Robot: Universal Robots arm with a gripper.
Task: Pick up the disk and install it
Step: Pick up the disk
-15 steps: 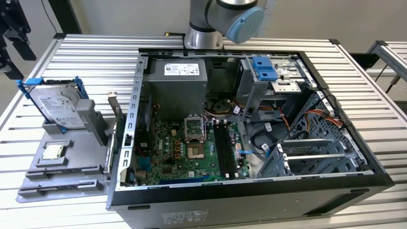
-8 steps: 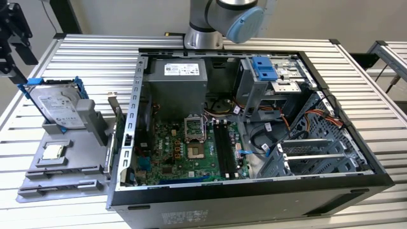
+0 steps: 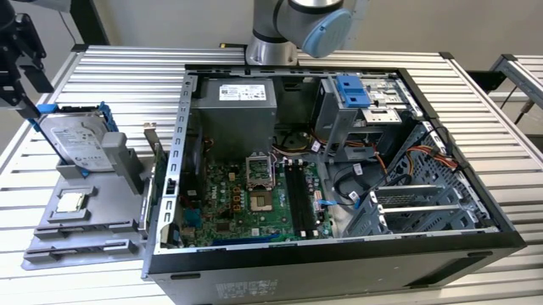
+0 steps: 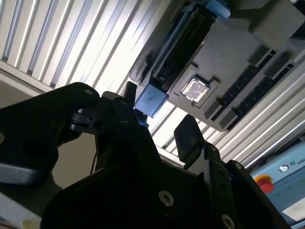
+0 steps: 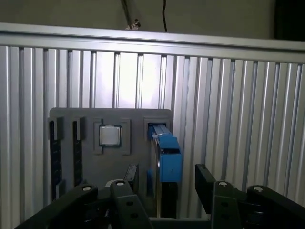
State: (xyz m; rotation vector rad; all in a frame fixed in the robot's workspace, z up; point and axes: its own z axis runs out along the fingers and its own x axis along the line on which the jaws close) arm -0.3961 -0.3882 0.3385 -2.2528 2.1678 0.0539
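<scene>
Disk (image 3: 81,145): flat silver rectangle, blue plastic rails

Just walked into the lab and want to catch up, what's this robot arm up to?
The arm's hand is poised over the disk, which stands on edge in a grey holder beside the open computer case. The hand is open, its fingers either side of the disk's blue rail, not gripping it. The disk is not yet lifted or installed.
</scene>
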